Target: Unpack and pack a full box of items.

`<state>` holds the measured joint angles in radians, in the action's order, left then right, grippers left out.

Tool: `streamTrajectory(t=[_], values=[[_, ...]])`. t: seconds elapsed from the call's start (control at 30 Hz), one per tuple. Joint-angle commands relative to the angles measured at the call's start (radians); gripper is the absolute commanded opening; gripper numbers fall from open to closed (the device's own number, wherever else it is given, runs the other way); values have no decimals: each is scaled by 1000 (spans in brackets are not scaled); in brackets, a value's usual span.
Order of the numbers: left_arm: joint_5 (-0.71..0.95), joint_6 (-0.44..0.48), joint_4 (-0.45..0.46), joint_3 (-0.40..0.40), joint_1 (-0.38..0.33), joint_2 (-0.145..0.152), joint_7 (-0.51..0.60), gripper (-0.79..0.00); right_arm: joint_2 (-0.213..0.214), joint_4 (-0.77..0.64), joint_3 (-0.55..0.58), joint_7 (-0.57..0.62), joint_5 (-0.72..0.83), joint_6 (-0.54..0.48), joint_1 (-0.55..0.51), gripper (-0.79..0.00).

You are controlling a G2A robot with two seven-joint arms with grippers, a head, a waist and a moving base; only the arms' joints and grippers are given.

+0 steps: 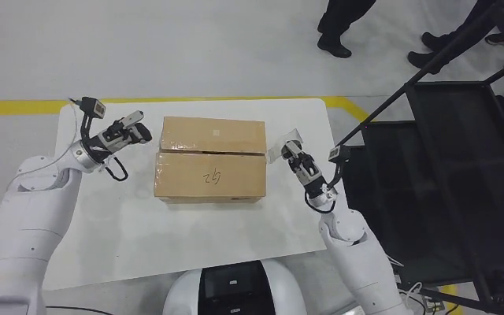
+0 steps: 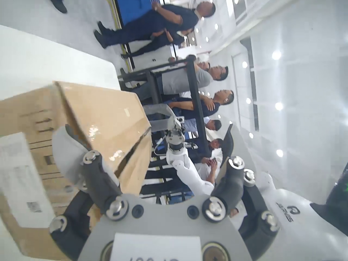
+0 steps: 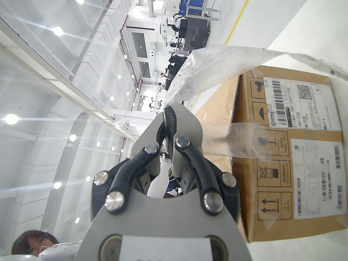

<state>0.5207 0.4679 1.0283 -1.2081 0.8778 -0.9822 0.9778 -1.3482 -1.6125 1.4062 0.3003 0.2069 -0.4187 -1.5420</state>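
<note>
White table (image 1: 118, 228) carries the closed box (image 1: 211, 157) at its middle, long axis running left to right. At the right end our right gripper (image 3: 169, 120) pinches a clear tape strip (image 3: 217, 66) that runs back to the box's end face. Our left gripper (image 1: 144, 132), fingers wide, sits just off the left end. We judge the right arm nearer the peel.

Bright, even light from ceiling lamps (image 3: 57, 31) washes the white surface (image 1: 299, 228), leaving only a faint soft shadow along the near foot of the box (image 1: 210, 160), glints on its tape (image 2: 93, 131), and straight lines bowing near the wrist views' edges.
</note>
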Motion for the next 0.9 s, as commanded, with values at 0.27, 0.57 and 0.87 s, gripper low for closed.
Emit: streamTrajectory(t=[0.27, 0.57, 0.87], values=[[-102, -117, 24, 78, 0, -18, -12, 0, 2, -16, 2, -33, -39, -6, 6, -785], [-76, -116, -28, 155, -60, -50, 90, 0, 13, -15, 81, -62, -71, 13, -16, -785], [48, -50, -36, 78, -65, -44, 139, 0, 21, 22, 134, -61, -53, 18, -29, -785]])
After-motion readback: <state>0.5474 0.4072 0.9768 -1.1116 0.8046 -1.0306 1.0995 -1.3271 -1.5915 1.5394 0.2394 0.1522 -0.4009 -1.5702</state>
